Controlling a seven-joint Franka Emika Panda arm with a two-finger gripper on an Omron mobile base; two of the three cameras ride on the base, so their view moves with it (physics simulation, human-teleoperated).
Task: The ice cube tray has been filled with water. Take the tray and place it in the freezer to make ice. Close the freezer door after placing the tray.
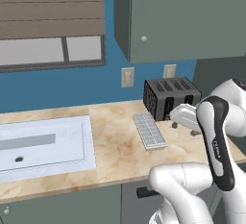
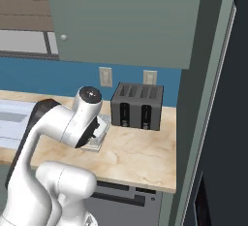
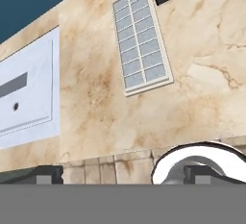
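The ice cube tray (image 3: 141, 41) lies flat on the beige stone counter (image 3: 96, 98), a pale grid of square cells with a faint bluish sheen of water (image 3: 136, 64). In the left base view the tray (image 1: 150, 130) sits just left of the black toaster. My gripper (image 3: 126, 175) is open, its two fingertips spread wide with nothing between them. It hovers above the counter, apart from the tray. In the left base view the gripper (image 1: 185, 128) hangs to the right of the tray, in front of the toaster. The slate-grey fridge front (image 2: 232, 123) stands at the far right; the freezer inside is hidden.
A black slotted toaster (image 1: 170, 98) stands against the blue wall behind the tray. A pale sink (image 1: 43, 143) is set into the counter at the left. Grey-green wall cabinets (image 2: 126, 21) hang overhead. A tall cabinet panel (image 2: 203, 99) separates the counter from the fridge.
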